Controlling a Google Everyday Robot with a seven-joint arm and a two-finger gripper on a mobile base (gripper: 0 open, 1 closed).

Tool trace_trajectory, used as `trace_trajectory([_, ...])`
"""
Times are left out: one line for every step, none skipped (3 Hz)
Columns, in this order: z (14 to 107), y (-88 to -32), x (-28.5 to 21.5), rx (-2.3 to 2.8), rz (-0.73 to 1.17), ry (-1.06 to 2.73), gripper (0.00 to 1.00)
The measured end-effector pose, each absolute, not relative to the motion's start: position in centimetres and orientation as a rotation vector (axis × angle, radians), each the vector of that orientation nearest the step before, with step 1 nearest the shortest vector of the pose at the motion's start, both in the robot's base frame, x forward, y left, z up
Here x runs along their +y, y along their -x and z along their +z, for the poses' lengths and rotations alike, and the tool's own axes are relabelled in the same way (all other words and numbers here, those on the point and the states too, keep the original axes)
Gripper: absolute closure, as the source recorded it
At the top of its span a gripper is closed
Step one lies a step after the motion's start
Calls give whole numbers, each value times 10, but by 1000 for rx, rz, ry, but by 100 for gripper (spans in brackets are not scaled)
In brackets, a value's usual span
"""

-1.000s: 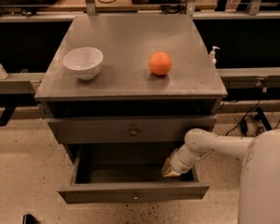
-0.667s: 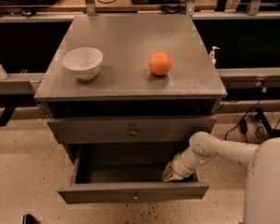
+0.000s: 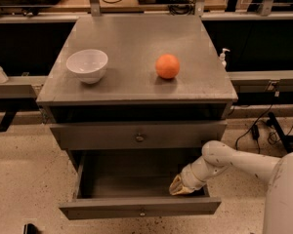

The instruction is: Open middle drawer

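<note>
Grey metal desk [image 3: 132, 38] fills the centre of the view.

On its top:
- White bowl [image 3: 87, 65] at about 9 o'clock from the top's centre, upright, close to the left edge.
- Orange [image 3: 167, 66] at about 3 o'clock from centre, well apart from the bowl.

Below the top is a dark gap, then a drawer front [image 3: 97, 136] with a small round knob [image 3: 139, 138], nearly flush.

The middle drawer [image 3: 102, 210] sits beneath that front, at 6 o'clock of the desk. It stands pulled well out toward the camera. Its low front panel carries a central knob [image 3: 142, 212], and the grey box inside shows no contents.

The end effector [image 3: 179, 187] is inside the middle drawer, at about 4 o'clock of the box. It is down near the right front corner, just behind the front panel. How far it is open: cannot tell. It has hold of nothing. The tan tip points down and to the left.

The white arm [image 3: 234, 161] comes in from 4 o'clock of the view and crosses over the drawer's right wall.

A small pump bottle [image 3: 223, 57] stands on the ledge just beside the desk, at 2 o'clock. Dark cables [image 3: 256, 130] lie on the speckled floor at 3 o'clock.
</note>
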State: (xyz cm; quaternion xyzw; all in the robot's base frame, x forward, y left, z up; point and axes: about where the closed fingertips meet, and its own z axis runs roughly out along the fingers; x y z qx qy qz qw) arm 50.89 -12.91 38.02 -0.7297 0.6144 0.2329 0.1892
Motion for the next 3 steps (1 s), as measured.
trace_trajectory([400,-474,-117,1630,736,2136,100])
trace_trajectory([403,-470,-115,1615,748,2148,100])
trace_trajectory([401,-449,-114,1597,830,2157,100])
